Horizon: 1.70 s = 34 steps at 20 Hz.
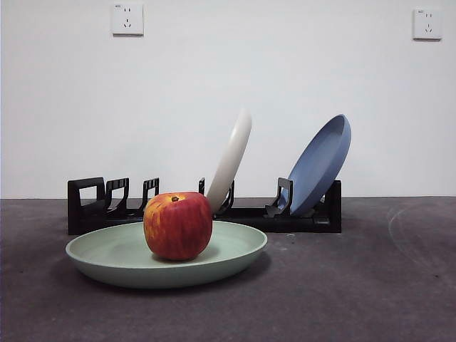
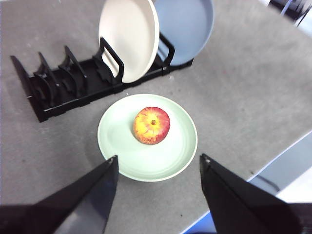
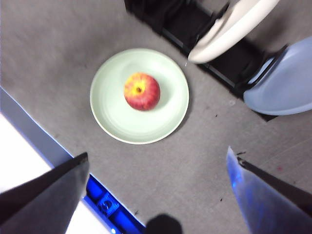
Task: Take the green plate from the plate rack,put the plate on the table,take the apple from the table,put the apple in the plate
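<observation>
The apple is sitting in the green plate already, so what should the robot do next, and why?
Probably nothing more than keeping both arms back. The apple rests inside the green plate, which lies flat on the table in front of the plate rack; both tools, left tool and right tool, are open and empty.

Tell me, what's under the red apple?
The apple sits on the green plate, which lies flat on the table. The plate's middle is hidden beneath the apple.

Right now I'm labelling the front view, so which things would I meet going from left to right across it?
Left end of the plate rack → apple on the green plate → cream-white plate → blue plate.
</observation>
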Motion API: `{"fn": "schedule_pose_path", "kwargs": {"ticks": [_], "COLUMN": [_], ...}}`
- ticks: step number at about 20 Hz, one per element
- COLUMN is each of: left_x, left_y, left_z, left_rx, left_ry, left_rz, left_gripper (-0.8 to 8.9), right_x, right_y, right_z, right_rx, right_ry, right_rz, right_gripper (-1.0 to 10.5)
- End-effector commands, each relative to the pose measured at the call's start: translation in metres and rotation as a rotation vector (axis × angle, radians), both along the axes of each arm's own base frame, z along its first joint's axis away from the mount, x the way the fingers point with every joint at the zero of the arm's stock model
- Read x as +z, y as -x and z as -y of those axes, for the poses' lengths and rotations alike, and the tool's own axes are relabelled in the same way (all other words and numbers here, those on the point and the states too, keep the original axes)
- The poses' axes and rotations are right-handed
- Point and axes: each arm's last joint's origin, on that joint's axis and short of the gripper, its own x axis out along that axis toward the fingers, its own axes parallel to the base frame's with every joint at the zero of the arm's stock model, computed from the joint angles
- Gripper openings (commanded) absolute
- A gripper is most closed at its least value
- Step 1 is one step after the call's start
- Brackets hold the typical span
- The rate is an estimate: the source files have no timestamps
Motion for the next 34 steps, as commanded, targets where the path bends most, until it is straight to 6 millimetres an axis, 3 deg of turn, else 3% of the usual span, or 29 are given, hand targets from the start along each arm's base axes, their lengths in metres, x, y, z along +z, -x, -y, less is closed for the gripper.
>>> {"fn": "schedule_pose_path", "kwargs": {"ticks": [1,5,11,12,13,14,15,34], "left_x": [-0.001,0.000,0.011,0.011,0.011,0.010,0.010,0.001], "left_y": [-0.010,-0.022,-0.027,-0.027,-0.027,-0.027,-0.027,-0.034], "left_z": [0.012,0.029,0.045,0.045,0.045,0.045,0.045,0.053], "left_rx": [-0.016,-0.067,-0.272,-0.284,-0.289,-0.296,-0.302,-0.283], "left_ry": [-0.024,0.000,0.170,0.171,0.164,0.153,0.147,0.098], "left_rz": [0.004,0.017,0.043,0.044,0.045,0.051,0.051,-0.020], "left_gripper": [2.79,2.79,2.78,2.44,1.42,-0.26,-0.08,-0.04], "right_x": [0.004,0.002,-0.036,-0.043,-0.046,-0.050,-0.053,-0.054], "right_y": [0.016,0.040,0.060,0.061,0.062,0.062,0.062,0.061], "right_z": [0.019,0.046,0.073,0.075,0.075,0.076,0.076,0.075], "right_rx": [-0.022,-0.058,-0.163,-0.170,-0.170,-0.170,-0.171,-0.229], "right_ry": [-0.028,-0.079,-0.023,-0.012,-0.003,0.006,0.012,-0.010], "right_rz": [0.001,0.012,-0.002,-0.012,-0.018,-0.024,-0.029,-0.050], "right_gripper": [4.7,4.7,4.5,3.5,2.1,0.2,0.0,0.0]}}
